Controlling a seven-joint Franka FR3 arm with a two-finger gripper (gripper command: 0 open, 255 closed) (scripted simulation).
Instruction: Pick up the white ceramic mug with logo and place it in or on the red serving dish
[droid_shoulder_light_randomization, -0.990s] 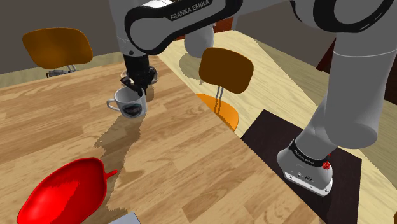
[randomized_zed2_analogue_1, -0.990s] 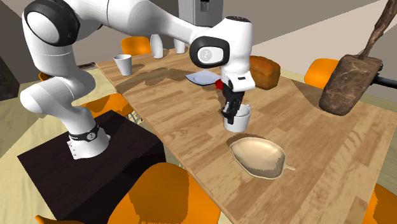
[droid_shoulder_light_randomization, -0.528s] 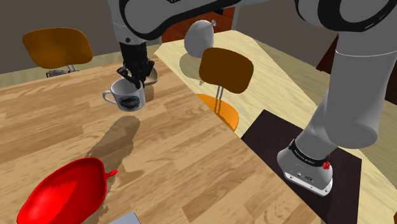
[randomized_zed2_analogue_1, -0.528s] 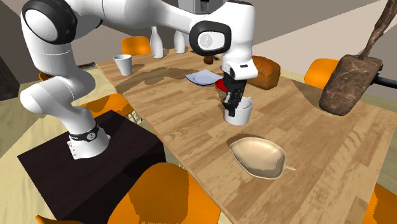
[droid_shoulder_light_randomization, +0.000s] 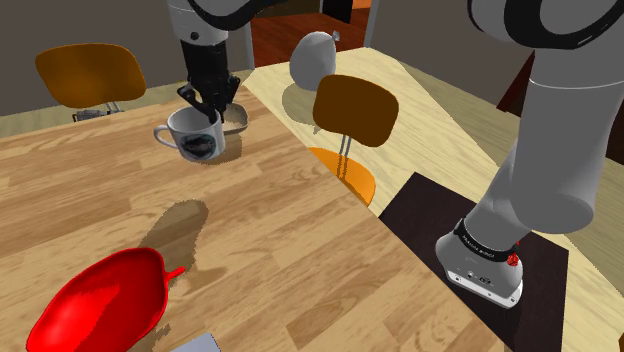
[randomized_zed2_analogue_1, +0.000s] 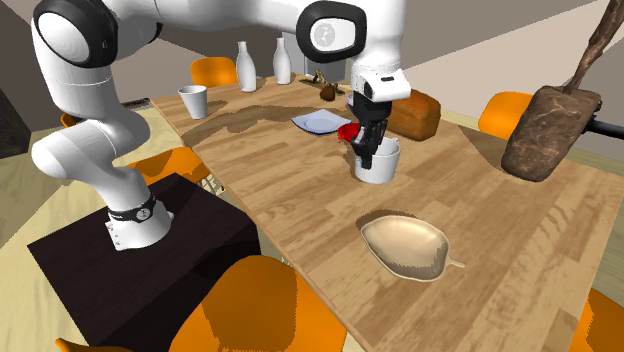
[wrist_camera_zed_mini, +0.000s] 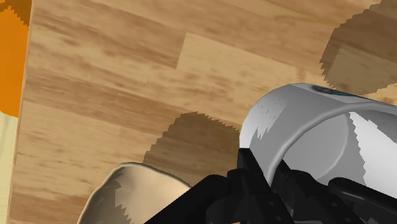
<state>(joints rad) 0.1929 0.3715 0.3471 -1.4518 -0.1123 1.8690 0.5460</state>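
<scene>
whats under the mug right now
The gripper holds the mug clear of the wooden table; beneath it, bare wood and its shadow. The red dish lies off to one side. The mug's base is hidden.

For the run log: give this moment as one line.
phase: carry | tool: shut on white mug with dark logo, held above wooden table | red leaf-shaped dish: empty

We are observing the black gripper (randomized_zed2_analogue_1: 367, 157) clasping the white mug (randomized_zed2_analogue_1: 383, 171) by its rim above the wooden table (randomized_zed2_analogue_1: 290, 190); the tan leaf-shaped dish (randomized_zed2_analogue_1: 405, 250) is lying nearby, apart.
</scene>
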